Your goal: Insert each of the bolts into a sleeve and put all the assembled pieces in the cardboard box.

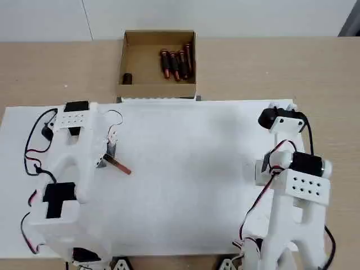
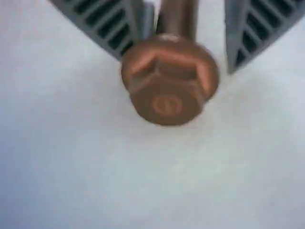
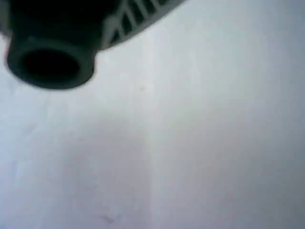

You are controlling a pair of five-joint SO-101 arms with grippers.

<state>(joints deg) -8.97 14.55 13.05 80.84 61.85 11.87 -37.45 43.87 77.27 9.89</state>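
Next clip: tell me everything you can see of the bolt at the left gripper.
The bolt looks like copper-coloured metal. It has a six-sided head on a round flange, with a faint round mark on the head's face. Its bare shank runs back between the grey ribbed fingers of the left gripper, which holds it. In the high view it juts out at a tilt over the white sheet, shank end outward.

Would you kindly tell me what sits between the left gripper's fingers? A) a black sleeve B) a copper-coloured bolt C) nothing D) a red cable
B: the left wrist view shows the copper-coloured bolt held in the left gripper; the black sleeve appears in the right wrist view.
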